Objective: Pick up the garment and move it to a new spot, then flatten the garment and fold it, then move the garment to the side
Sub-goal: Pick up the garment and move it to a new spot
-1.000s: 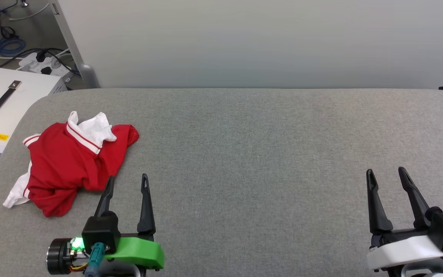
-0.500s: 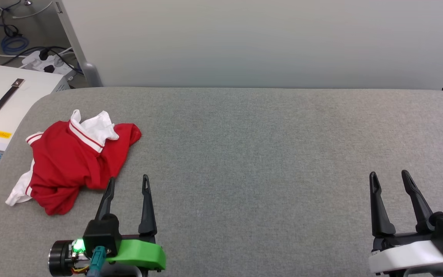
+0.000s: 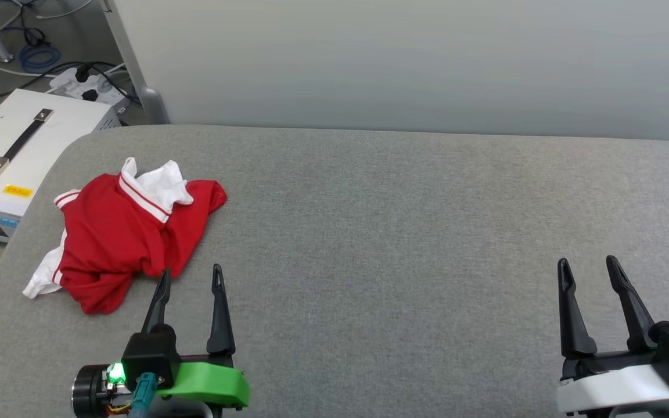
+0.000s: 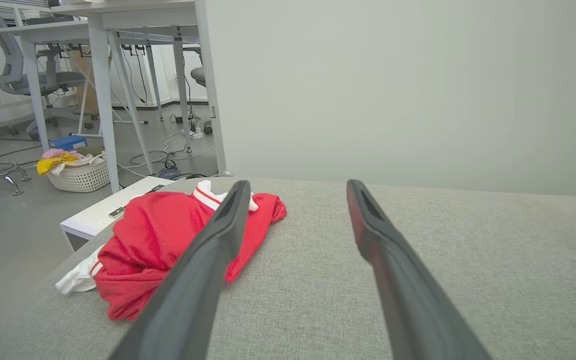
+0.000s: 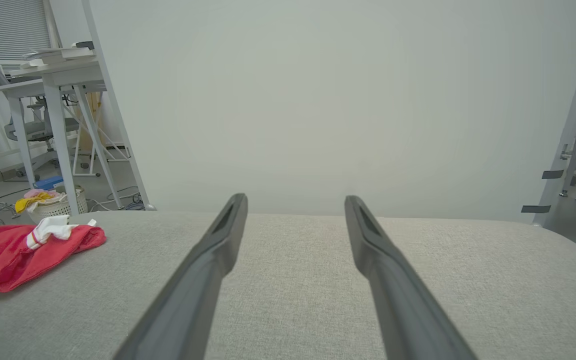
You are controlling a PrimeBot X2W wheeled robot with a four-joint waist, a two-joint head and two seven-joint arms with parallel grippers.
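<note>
Left tool [image 3: 191,270] wide and empty in head view, tips just beside crumpled red shirt [image 3: 119,238] at left end of table [image 3: 398,232]; right tool [image 3: 586,260] equally wide, well apart. Left wrist view: shirt [image 4: 158,235] ahead-left, so swing left, pinch a raised fold. Right wrist view: shirt [image 5: 13,255] far left; wait.

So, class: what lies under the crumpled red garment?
The garment rests on the grey fabric surface; the patch beneath it, and anything tucked in its folds, is covered.
</note>
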